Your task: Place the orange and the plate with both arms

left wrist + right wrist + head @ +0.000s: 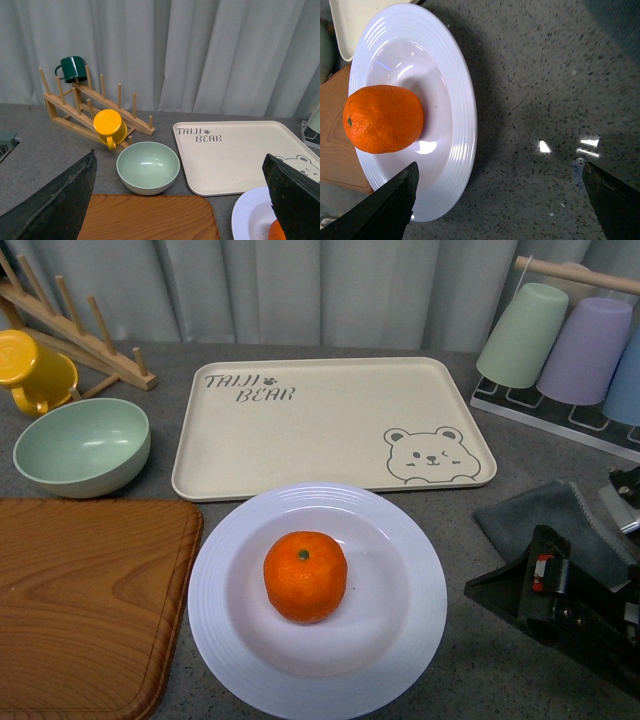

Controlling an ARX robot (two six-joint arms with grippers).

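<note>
Counter: we see a grey speckled counter filling the front view.
Tray: a beige rectangular tray with a bear drawing lies at upper centre, just behind the plate.
Board: a brown wooden cutting board fills the lower left corner, close beside the plate's left edge.
Plate: the large round white plate with a ridged rim sits on the counter at lower centre.
Bowl: a pale green bowl stands at middle left, above the board.
Right gripper: the black right gripper is at the lower right, apart from the plate; we see its fingers spread wide, grasping nothing.
Left gripper: the black left gripper shows only in its wrist view, fingers wide apart and empty.
Orange: the small round orange rests in the plate's well, stem dot upward.
</note>
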